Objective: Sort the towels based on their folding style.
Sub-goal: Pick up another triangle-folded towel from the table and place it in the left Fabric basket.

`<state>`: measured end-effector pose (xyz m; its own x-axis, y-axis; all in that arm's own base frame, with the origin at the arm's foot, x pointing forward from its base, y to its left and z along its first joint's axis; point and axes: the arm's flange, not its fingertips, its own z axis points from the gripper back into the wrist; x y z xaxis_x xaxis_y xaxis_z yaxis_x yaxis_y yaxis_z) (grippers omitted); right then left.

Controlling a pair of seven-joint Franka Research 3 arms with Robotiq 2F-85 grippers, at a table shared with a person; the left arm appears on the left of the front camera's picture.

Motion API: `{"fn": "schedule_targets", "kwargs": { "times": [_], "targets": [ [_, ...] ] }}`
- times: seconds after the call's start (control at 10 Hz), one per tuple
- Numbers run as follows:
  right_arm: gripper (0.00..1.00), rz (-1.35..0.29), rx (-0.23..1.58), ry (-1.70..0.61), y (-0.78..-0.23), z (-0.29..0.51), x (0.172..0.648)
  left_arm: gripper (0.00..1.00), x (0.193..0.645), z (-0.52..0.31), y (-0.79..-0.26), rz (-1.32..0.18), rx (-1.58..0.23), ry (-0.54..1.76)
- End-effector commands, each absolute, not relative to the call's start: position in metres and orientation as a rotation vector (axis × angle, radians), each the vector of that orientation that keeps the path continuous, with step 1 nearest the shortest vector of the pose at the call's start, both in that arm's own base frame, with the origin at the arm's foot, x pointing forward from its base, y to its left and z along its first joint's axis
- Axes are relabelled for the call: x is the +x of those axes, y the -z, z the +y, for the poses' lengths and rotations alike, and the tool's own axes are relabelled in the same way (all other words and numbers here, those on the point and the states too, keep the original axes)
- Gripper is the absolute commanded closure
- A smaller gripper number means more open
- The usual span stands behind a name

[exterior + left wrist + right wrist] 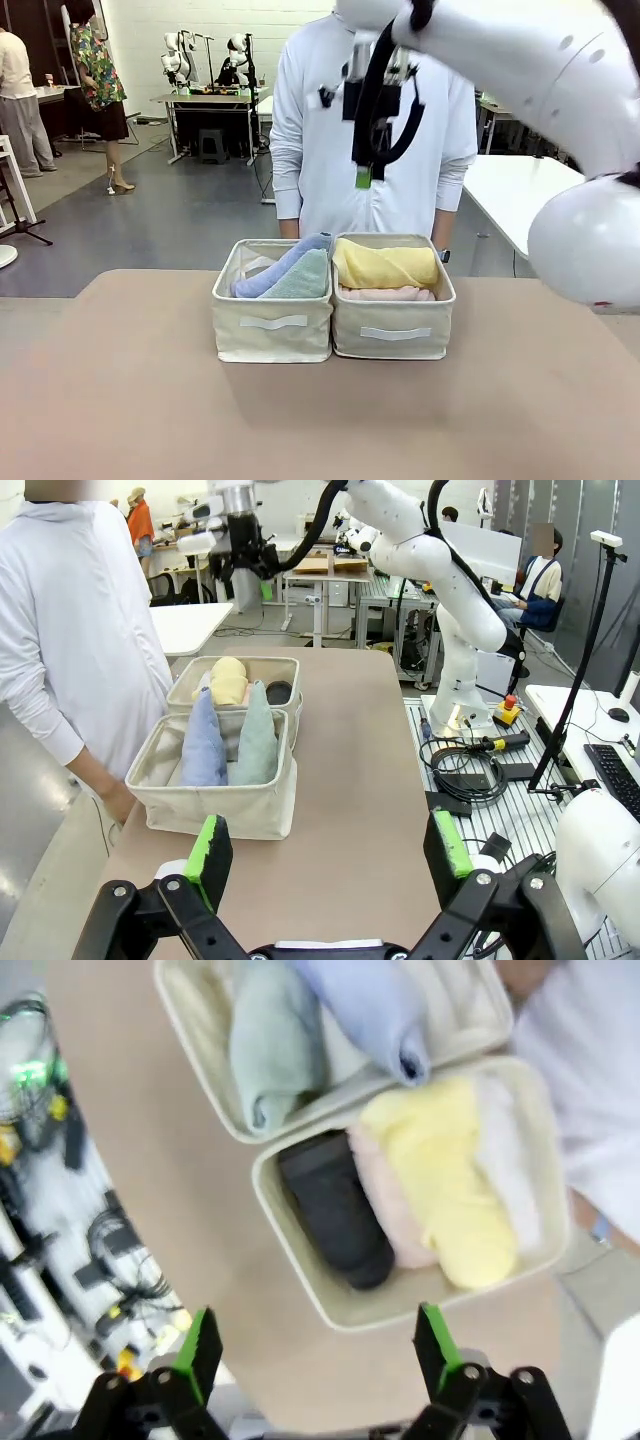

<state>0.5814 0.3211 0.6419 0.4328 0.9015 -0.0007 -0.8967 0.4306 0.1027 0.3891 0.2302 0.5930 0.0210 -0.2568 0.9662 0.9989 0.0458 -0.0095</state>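
Right gripper (365, 150) hovering wide and empty above right bin (393, 335), rolled towels (445, 1175) lying inside; cone towels (290, 272) sitting in left bin (272, 335). Left gripper (330, 855) wide, idling. Sorting looks complete.

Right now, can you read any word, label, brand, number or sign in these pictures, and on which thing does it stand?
No text is readable.
The bins carry blank white handle strips.
The towels show no labels.
Any print on background equipment is too small or blurred.

front level; wrists angled, overhead; all share bins (273, 335).
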Motion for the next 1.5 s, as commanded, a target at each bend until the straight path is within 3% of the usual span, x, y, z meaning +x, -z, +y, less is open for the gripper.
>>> {"fn": "schedule_targets", "kwargs": {
  "times": [0.0, 0.3, 0.8, 1.0, 1.4],
  "targets": [
    [0.0, 0.0, 0.003, -0.973, -0.517, 0.202, 0.38, 0.0, 0.387, 0.23, -0.594, -1.052, -0.99, 1.286],
    [0.0, 0.119, -0.208, -0.835, -0.493, 0.159, 0.31, 0.0, 0.387, 0.23, -0.594, -1.052, -0.99, 1.286],
    [0.0, -0.042, -0.218, -0.744, -0.475, 0.108, 0.26, 0.0, 0.387, 0.23, -0.594, -1.052, -0.99, 1.286],
    [0.0, -0.211, -0.203, -0.762, -0.482, 0.079, 0.297, 0.0, 0.387, 0.23, -0.594, -1.052, -0.99, 1.286],
    [0.0, -0.23, -0.057, -0.757, -0.498, 0.064, 0.412, 0.0, 0.387, 0.23, -0.594, -1.052, -0.99, 1.286]
  ]
}}
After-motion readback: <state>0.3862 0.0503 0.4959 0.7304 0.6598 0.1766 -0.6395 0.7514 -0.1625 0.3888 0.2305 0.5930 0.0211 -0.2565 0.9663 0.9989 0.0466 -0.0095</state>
